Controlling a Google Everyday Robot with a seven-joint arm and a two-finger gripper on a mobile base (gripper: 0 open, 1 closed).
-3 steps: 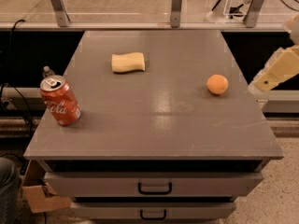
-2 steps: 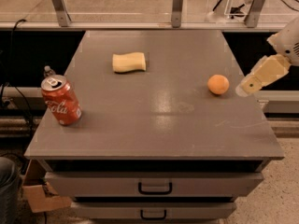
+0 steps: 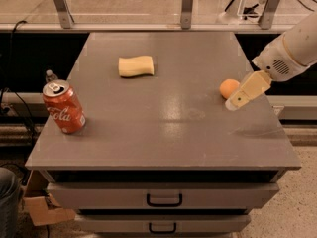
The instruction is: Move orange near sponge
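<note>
The orange [image 3: 228,88] sits on the grey table [image 3: 168,123] near its right edge. The pale yellow sponge [image 3: 135,66] lies at the back middle-left of the table, well apart from the orange. My gripper [image 3: 235,102] comes in from the right on a white arm [image 3: 292,51]. Its tan finger points down-left and its tip is just right of and below the orange, close to it or touching it.
A red soda can [image 3: 63,107] stands upright near the table's left front. Metal posts [image 3: 187,6] line the back edge. Drawers with handles [image 3: 164,200] are under the tabletop. A cardboard box [image 3: 42,209] is on the floor at lower left.
My gripper has moved left and down from beyond the table's right edge to right beside the orange. The orange, sponge and can have not moved.
</note>
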